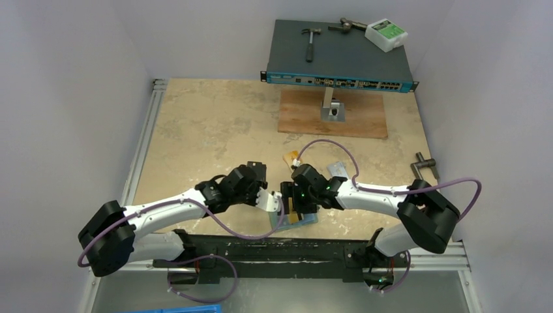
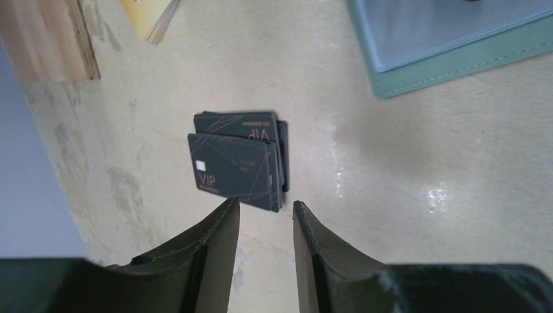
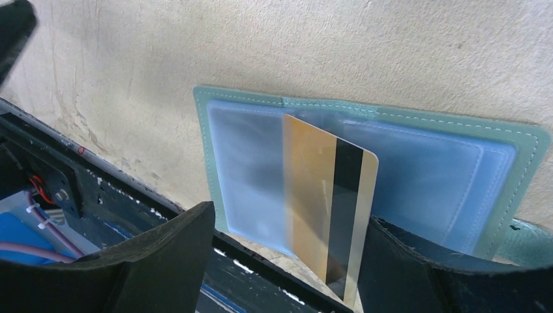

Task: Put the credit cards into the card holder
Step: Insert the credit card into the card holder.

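The teal card holder [image 3: 528,140] lies open near the table's front edge, pale blue lining up; it also shows in the top view [image 1: 312,219]. A gold-orange credit card [image 3: 313,195] with a black stripe sits partly tucked into its clear sleeve. My right gripper [image 3: 287,215] is open around the card's protruding end, and the card's edge is close to the right finger. My left gripper [image 2: 264,203] is open and empty, just short of a dark stack marked "VIP" [image 2: 238,160]. More orange cards [image 1: 291,158] and a silver card [image 1: 337,169] lie farther back.
The black base rail [image 1: 287,251] runs along the near edge under the wallet. A wooden board [image 1: 332,114] with a post carries a network switch [image 1: 339,59] at the back. A metal handle [image 1: 424,166] lies at the right. The two grippers are close together.
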Robot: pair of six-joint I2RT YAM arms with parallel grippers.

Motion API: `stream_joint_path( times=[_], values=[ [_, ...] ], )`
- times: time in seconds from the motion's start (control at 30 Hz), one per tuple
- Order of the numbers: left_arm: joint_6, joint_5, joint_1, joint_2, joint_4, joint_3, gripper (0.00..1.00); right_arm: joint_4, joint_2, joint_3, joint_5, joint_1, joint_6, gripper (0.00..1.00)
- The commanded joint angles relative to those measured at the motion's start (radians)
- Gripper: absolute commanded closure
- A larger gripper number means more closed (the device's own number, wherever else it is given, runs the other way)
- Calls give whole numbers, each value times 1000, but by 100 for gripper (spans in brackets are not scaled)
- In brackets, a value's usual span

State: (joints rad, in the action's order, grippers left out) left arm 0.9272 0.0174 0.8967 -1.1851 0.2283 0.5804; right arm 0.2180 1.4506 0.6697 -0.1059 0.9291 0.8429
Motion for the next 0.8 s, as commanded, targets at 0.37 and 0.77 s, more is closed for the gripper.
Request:
stream_joint_path(
  times=[0.37,0.77],
  values=[
    [-166,-112,-82,29,145,163,62,7,132,-28,7,4,-32,28],
    [-98,-141,-45,30,88,134,63,34,76,-40,15,4,-25,27]
  ],
)
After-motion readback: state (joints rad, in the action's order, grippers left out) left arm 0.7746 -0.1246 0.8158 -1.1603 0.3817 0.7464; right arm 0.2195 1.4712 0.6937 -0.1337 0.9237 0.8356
